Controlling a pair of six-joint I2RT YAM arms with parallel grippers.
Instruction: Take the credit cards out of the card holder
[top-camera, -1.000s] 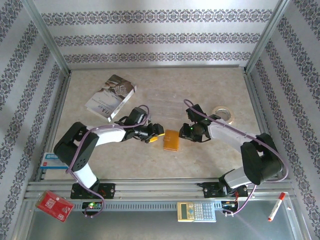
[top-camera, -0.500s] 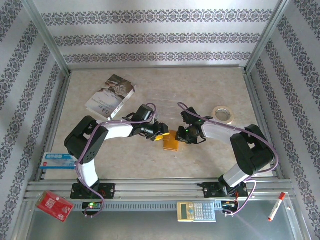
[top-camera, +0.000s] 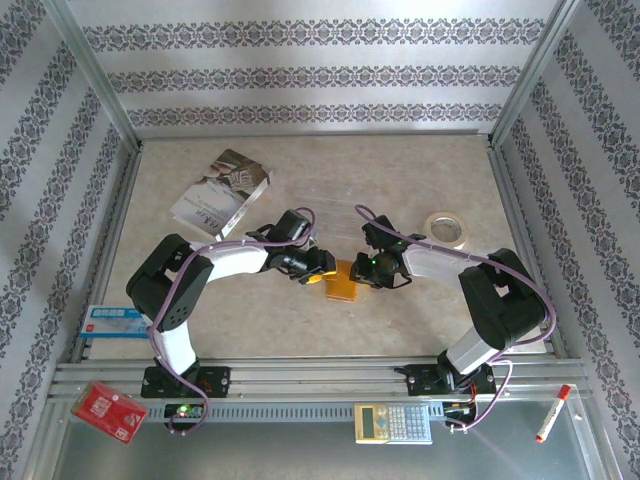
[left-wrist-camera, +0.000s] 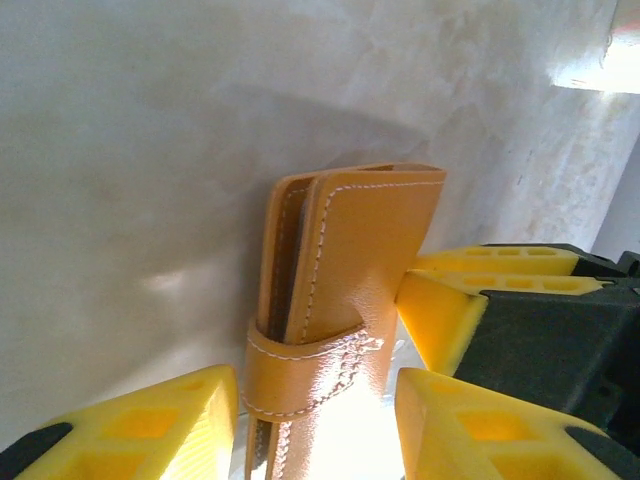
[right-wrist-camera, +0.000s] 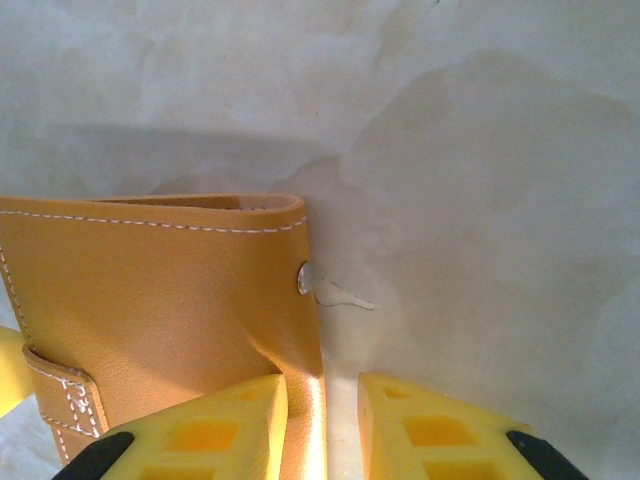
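The orange card holder (top-camera: 343, 288) sits at mid-table between both grippers, folded shut with its strap across it. In the left wrist view the card holder (left-wrist-camera: 350, 250) lies flat. My left gripper (left-wrist-camera: 315, 400) is open and straddles the strap end with a narrow gap on each side. My right gripper (right-wrist-camera: 340, 400) is shut on the near corner of the card holder (right-wrist-camera: 150, 300), and the leather puckers at the pinch. From above, the left gripper (top-camera: 320, 270) and the right gripper (top-camera: 366, 270) face each other across the holder. The credit cards are hidden.
A white booklet (top-camera: 222, 192) lies at the back left and a tape roll (top-camera: 446, 228) at the right. A white-and-blue box (top-camera: 112, 322) lies by the left rail. On the front shelf are a red packet (top-camera: 108, 410), a calculator (top-camera: 392, 423) and a marker (top-camera: 552, 413).
Both grippers have closed in on the card holder from either side. The left jaws have narrowed around it. The holder has stayed about where it was.
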